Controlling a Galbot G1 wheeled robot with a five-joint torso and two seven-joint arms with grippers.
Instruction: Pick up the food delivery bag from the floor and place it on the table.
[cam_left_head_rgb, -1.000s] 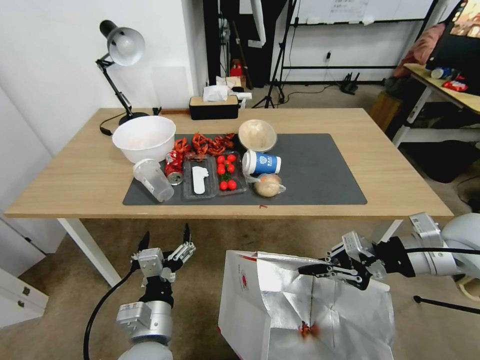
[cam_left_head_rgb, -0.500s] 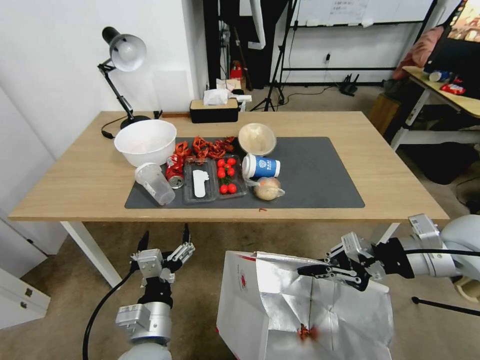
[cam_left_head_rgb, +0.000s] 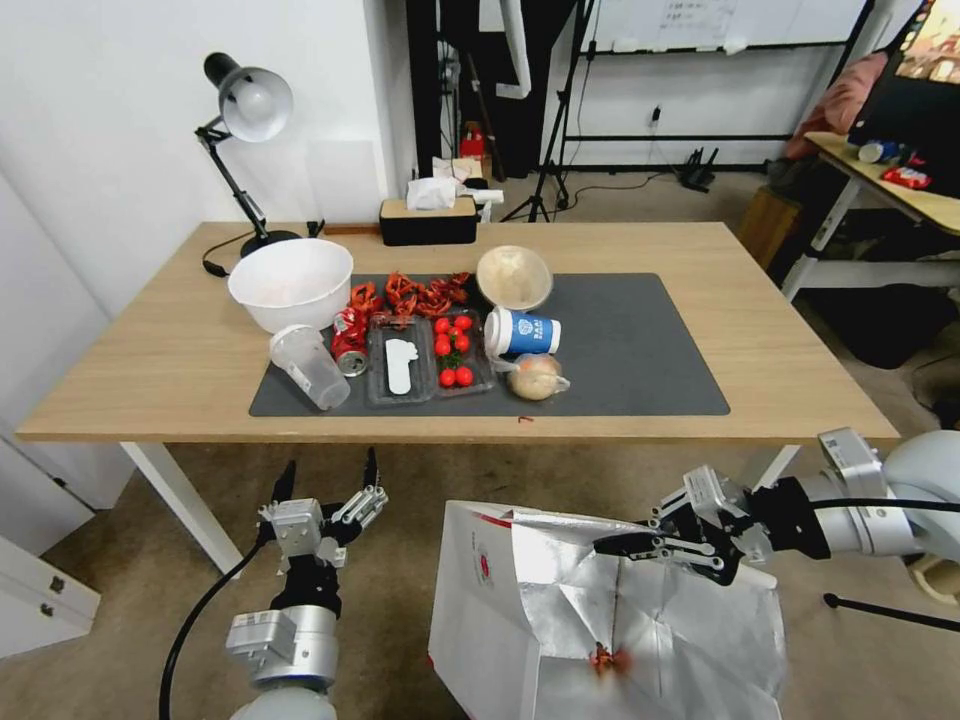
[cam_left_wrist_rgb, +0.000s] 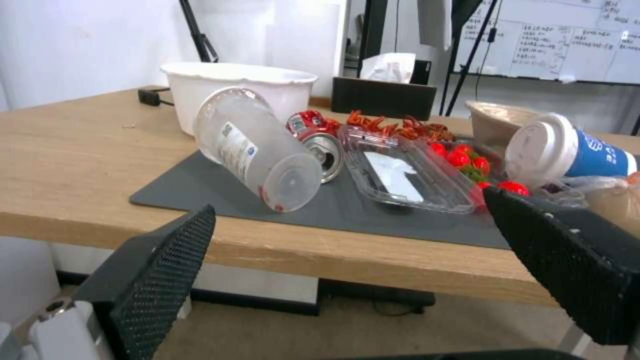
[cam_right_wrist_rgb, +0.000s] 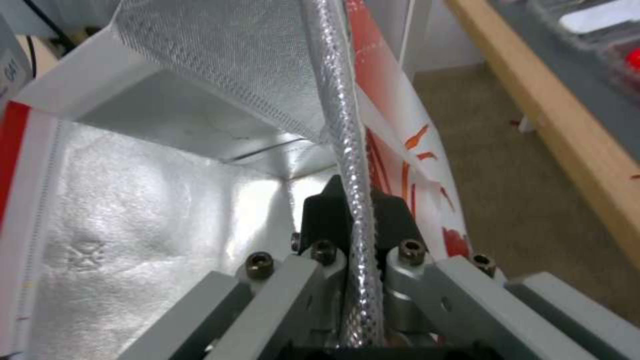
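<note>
The right gripper (cam_left_head_rgb: 625, 546) is pinching the foil edge of the food delivery bag (cam_left_head_rgb: 560, 620), cut off below, hanging before the table (cam_left_head_rgb: 150, 370); the left gripper (cam_left_head_rgb: 325, 480) is gaping wide.

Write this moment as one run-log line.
right gripper: shut on white foil-lined paper delivery bag rim | left gripper: open, idle below light-wood table | bag: below tabletop

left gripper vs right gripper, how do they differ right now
The left gripper points up toward the table with its fingers spread and nothing between them; the right gripper reaches in sideways, shut on the foil rim of the food delivery bag. The left one hangs clear to the bag's left; the right one is over its open top. Both sit below the tabletop's near edge.
</note>
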